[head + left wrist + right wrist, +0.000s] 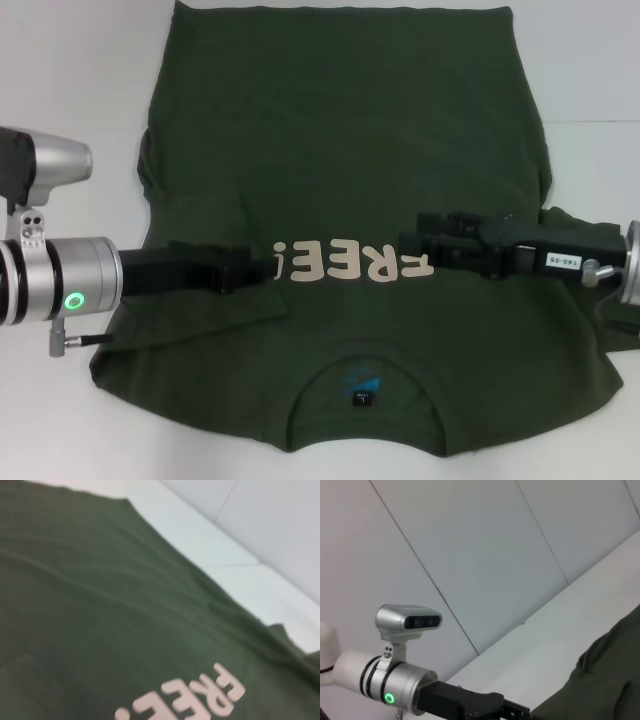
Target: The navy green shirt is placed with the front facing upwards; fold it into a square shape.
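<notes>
The navy green shirt (330,150) lies flat on the white table, front up, with its collar (362,400) toward me and the cream "FREE!" lettering (345,264) across the middle. My left gripper (262,268) hovers low over the chest at the "!" end of the lettering. From the other side, my right gripper (412,252) reaches in to the "F" end. The left wrist view shows the shirt (100,605) and its lettering (200,700) close up. In the right wrist view a corner of the shirt (605,680) shows, along with the left arm (405,680).
The white table (70,60) shows bare on both sides of the shirt, and a pale panelled wall (485,555) stands behind it. The shirt's left sleeve area (190,230) lies creased inward. The right sleeve (575,215) peeks out beside the right arm.
</notes>
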